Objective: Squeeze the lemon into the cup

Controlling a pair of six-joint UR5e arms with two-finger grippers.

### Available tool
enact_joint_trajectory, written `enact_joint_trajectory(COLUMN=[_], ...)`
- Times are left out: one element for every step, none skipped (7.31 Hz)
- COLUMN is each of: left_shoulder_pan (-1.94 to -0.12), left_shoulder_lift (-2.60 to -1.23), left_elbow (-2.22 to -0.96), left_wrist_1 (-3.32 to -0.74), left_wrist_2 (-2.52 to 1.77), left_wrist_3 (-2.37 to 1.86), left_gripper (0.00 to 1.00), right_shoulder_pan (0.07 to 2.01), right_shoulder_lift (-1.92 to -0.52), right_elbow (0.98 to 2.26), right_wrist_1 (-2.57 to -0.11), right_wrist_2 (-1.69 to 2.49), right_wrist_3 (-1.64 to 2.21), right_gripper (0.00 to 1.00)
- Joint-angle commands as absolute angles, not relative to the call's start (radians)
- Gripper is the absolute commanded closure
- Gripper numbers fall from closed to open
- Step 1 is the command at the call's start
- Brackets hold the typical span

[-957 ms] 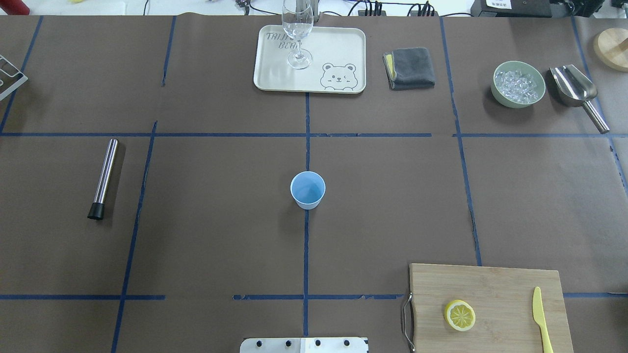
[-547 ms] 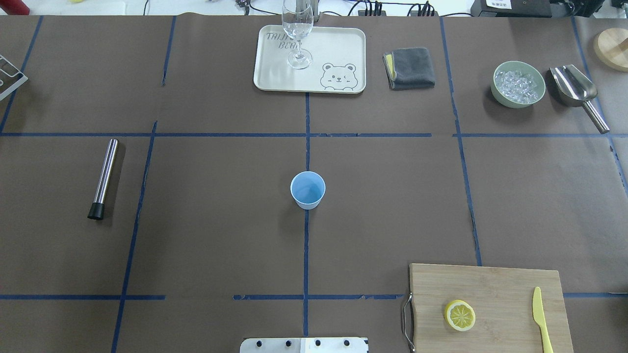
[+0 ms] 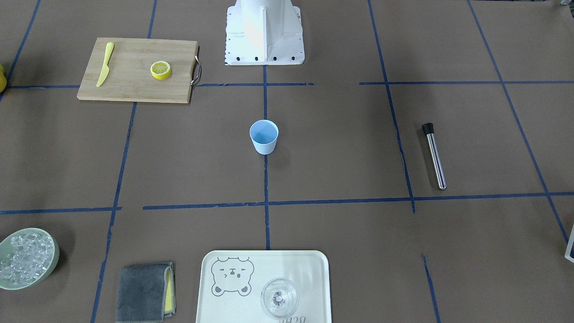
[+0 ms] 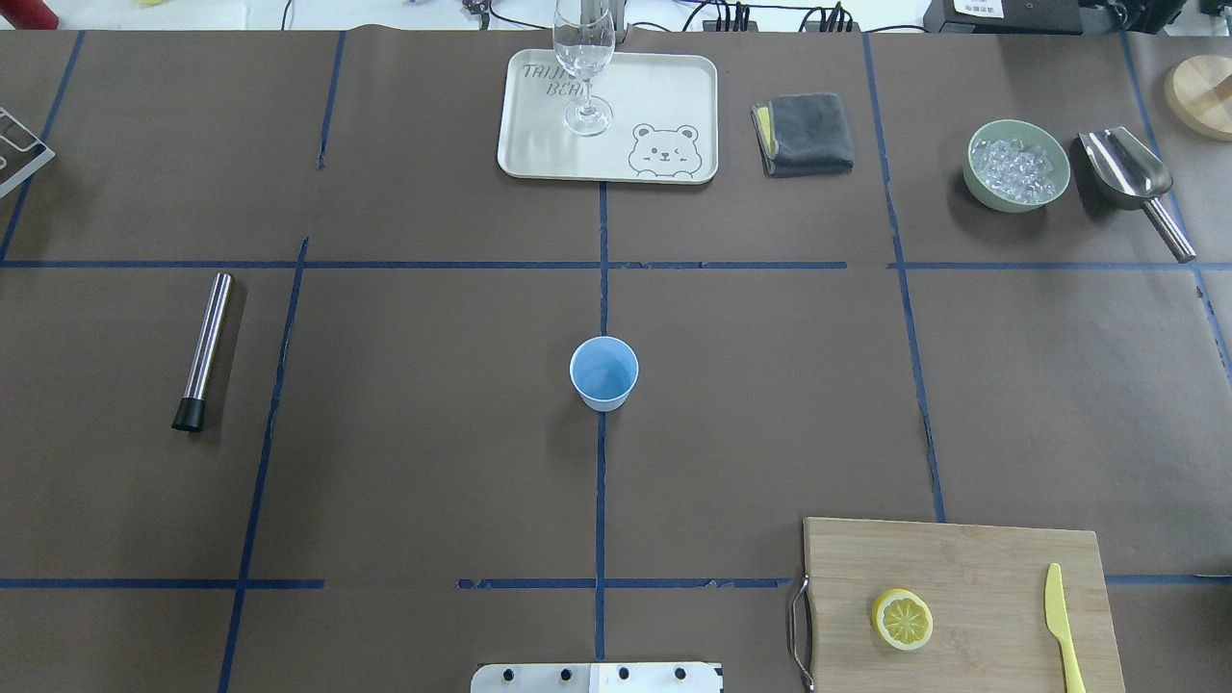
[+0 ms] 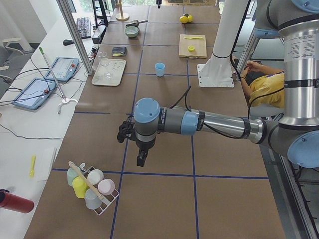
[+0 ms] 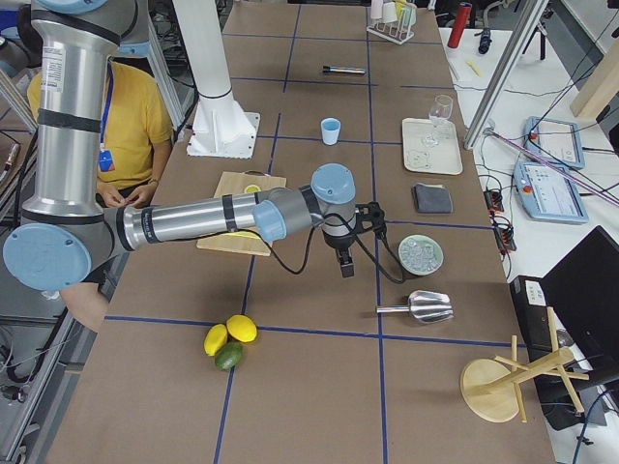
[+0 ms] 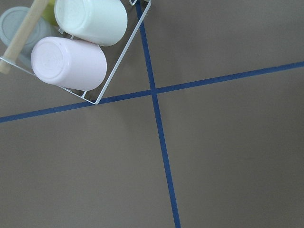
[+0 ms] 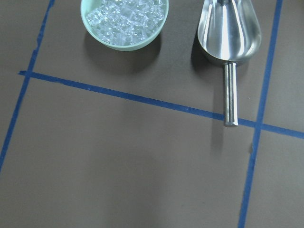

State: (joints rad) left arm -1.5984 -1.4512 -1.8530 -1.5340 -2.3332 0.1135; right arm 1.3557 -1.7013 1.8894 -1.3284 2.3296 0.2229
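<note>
Your brown paper-covered table (image 4: 433,462), gridded in blue tape (image 4: 433,264), carries a light-blue plastic cup (image 4: 603,373) at centre, a bamboo cutting board (image 4: 982,568), a cream bear-print tray (image 4: 674,96).

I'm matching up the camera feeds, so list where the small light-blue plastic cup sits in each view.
Exterior front-facing: small light-blue plastic cup at centre, on the middle blue tape line.
Overhead exterior: cup at centre, on the same line.
Exterior left: cup upper middle.
Exterior right: cup upper middle.
Left wrist-mounted: not in it.
Right wrist-mounted: not in it.
Shared landmark: the bamboo cutting board, seen in all four exterior views.
</note>
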Motion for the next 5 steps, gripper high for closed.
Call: enact_joint_trajectory(left_shoulder_pan=[-1.598,-1.598,-1.598,-1.600,-1.598], left_shoulder_lift=[-1.451,-1.451,-1.451,-1.448,-1.448], left_elbow=[-1.853,-1.853,-1.852,-1.853,-1.853], left_wrist_1=[-1.534,-1.534,-1.534,-1.534,-1.534], left_wrist_2=[-2.333,-2.333,-2.333,-2.333,-2.333], left_wrist_3=[0.114,0.112,0.112,0.112,0.112], left_gripper=[0.00,0.00,0.00,0.00,0.00], right_shoulder_pan=[1.211,1.163,1.093,0.965,0.819], right_shoulder_lift=[-1.683,-1.642,-1.625,-1.577,-1.575], right_elbow=[1.898,1.898,1.923,1.966,2.020], right_wrist_1=[-1.179,-1.169,-1.167,-1.166,-1.173], right_wrist_2=[2.284,2.237,2.197,2.074,1.954], right_wrist_3=[0.284,0.290,0.411,0.648,0.784], right_gripper=[0.00,0.00,0.00,0.00,0.00])
